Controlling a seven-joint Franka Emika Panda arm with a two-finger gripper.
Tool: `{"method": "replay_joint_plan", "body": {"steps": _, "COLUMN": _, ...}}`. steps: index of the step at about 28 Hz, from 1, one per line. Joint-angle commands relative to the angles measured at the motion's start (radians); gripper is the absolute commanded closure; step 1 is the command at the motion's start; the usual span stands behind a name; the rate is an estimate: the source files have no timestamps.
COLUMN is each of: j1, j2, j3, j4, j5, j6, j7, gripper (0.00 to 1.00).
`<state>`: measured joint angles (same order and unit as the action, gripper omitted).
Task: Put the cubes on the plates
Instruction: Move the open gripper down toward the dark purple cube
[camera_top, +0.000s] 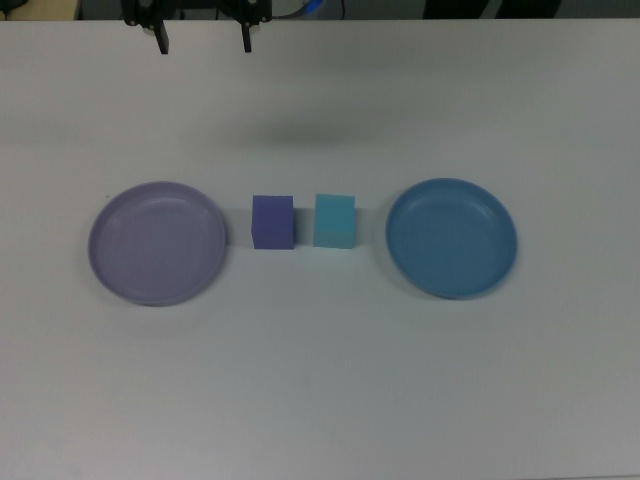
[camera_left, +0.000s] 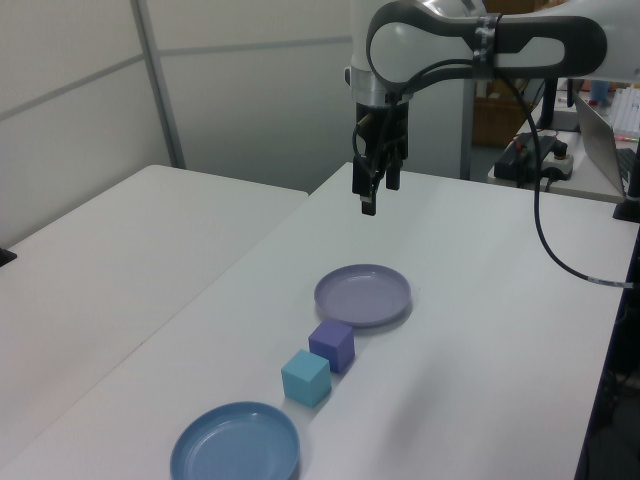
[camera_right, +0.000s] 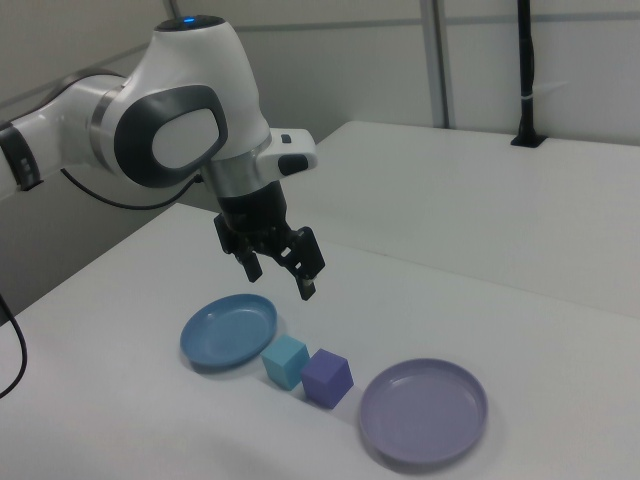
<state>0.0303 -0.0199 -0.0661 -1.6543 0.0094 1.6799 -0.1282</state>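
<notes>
Hand (camera_right: 282, 270) hangs in the air above the white worktop (camera_top: 320, 380), fingers spread apart, gripping nothing. In the top view only the two black fingertips (camera_top: 161, 42) show at the upper edge, well apart from each other.

All task things lie below and forward of the hand, in one row on the worktop. Purple cube (camera_top: 273, 221) and cyan cube (camera_top: 334, 220) sit side by side in the middle, just beside each other with a narrow gap showing in the top view. Neither cube is on a plate.

Lavender plate (camera_top: 157, 243) is at the top view's left, next to the purple cube; blue plate (camera_top: 452, 237) is at the top view's right, next to the cyan cube. Both plates hold nothing.

In the left view the hand (camera_left: 377, 185) hangs above the worktop beyond the lavender plate (camera_left: 362, 295), the blue plate (camera_left: 235, 446) farthest from it. In the right view the hand is over the gap between the blue plate (camera_right: 229, 330) and the cubes, well above them.
</notes>
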Motion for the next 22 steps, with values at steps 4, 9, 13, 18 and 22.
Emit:
{"method": "replay_joint_plan", "body": {"steps": 4, "j1": 0.003, "j2": 0.02, "j3": -0.009, "j4": 0.004, "j5": -0.005, "j6": -0.025, "j7": -0.021, "gripper": 0.0}}
{"method": "replay_joint_plan", "body": {"steps": 9, "j1": 0.01, "j2": 0.07, "j3": -0.006, "j4": 0.001, "j5": 0.003, "j6": -0.017, "j7": -0.027, "gripper": 0.0}}
{"method": "replay_joint_plan", "body": {"steps": 13, "j1": 0.01, "j2": 0.141, "j3": -0.004, "j4": -0.004, "j5": 0.003, "j6": 0.04, "j7": -0.028, "gripper": 0.0}}
{"method": "replay_joint_plan", "body": {"steps": 18, "j1": 0.014, "j2": 0.178, "j3": -0.001, "j4": -0.08, "j5": 0.003, "j6": 0.167, "j7": -0.027, "gripper": 0.0}}
{"method": "replay_joint_plan", "body": {"steps": 22, "j1": 0.032, "j2": 0.201, "j3": 0.0, "j4": -0.131, "j5": 0.003, "j6": 0.236, "j7": -0.022, "gripper": 0.0}}
